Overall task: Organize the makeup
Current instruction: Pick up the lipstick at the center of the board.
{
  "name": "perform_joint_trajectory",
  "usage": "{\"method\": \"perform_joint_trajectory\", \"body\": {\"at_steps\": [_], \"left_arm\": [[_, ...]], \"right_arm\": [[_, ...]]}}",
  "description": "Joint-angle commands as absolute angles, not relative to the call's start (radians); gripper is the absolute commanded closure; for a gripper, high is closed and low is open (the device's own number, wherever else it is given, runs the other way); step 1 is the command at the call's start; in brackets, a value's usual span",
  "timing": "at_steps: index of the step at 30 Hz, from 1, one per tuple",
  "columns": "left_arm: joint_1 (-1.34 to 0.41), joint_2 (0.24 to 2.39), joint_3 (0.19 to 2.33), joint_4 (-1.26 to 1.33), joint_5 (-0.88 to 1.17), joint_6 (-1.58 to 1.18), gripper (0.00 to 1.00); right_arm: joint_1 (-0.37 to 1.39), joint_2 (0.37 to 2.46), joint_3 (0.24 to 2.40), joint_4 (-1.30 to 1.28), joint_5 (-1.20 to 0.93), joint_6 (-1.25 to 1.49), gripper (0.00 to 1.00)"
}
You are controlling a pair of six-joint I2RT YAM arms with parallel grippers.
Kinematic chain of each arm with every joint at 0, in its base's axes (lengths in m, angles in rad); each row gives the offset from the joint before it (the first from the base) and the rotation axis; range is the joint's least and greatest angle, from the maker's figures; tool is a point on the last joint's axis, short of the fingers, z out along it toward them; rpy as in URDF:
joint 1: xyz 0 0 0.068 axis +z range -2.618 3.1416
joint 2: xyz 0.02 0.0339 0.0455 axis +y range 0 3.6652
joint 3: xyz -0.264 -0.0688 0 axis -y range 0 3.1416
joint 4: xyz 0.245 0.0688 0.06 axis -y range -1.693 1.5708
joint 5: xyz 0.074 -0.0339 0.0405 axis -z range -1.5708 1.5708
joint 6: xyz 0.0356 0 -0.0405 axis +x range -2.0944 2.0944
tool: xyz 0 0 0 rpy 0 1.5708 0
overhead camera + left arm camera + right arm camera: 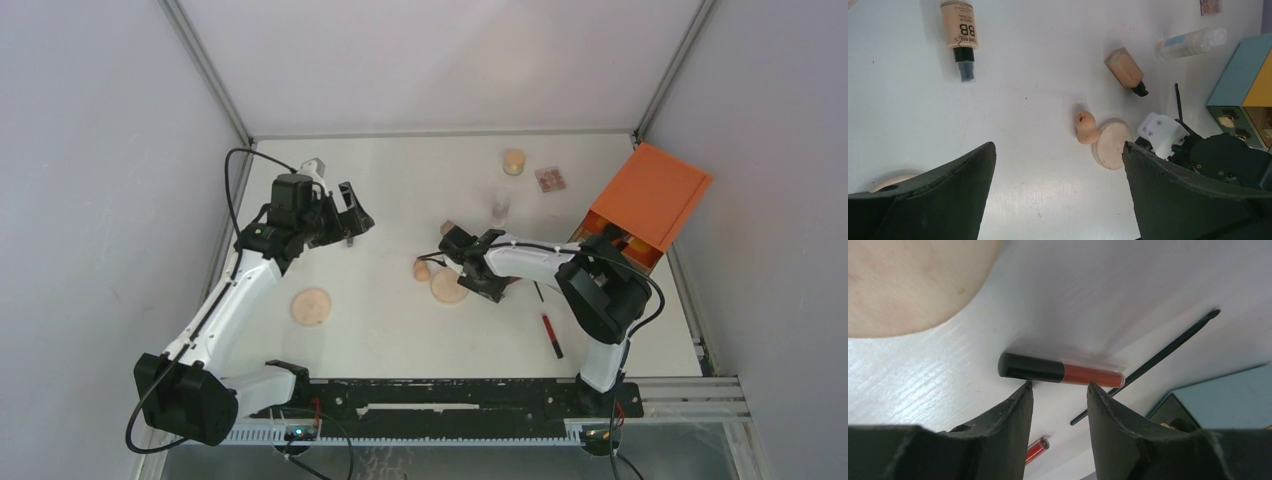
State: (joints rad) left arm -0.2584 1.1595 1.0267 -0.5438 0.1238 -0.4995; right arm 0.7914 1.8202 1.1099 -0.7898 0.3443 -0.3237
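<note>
My right gripper (pixel 487 285) hovers low over the table, right of a round tan disc (pixel 448 287) and a beige sponge (pixel 422 268). In the right wrist view its jaws (pixel 1059 386) stand open and empty, their tips just short of a red tube with a black cap (pixel 1060 372) lying crosswise. A thin black brush (pixel 1153 362) lies behind the tube, with the disc (pixel 908 285) at upper left. My left gripper (pixel 355 222) is open and empty, raised at the back left. It looks down on a BB cream bottle (pixel 959 30), a peach bottle (pixel 1125 70), the sponge (pixel 1086 127) and the disc (pixel 1110 150).
The orange-topped box of drawers (pixel 650 205) stands at the right edge. A small palette (pixel 551 179), a round jar (pixel 513 161) and a clear bottle (pixel 500 207) lie at the back. A second tan disc (pixel 310 306) lies front left, and a red and black pencil (pixel 551 335) front right.
</note>
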Motion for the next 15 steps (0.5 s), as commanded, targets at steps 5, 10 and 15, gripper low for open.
{"method": "perform_joint_trajectory", "body": {"at_steps": [5, 10, 15], "left_arm": [[-0.251, 1.139, 1.027, -0.529, 0.104, -0.509, 0.00], [-0.251, 1.139, 1.028, -0.530, 0.105, -0.509, 0.00], [-0.251, 1.143, 1.031, -0.534, 0.104, -0.509, 0.00]], "right_arm": [[0.756, 1.833, 1.182, -0.636, 0.285, -0.388, 0.45], [0.709, 1.905, 1.229, -0.654, 0.233, -0.395, 0.44], [0.684, 1.964, 1.288, -0.661, 0.197, -0.394, 0.45]]}}
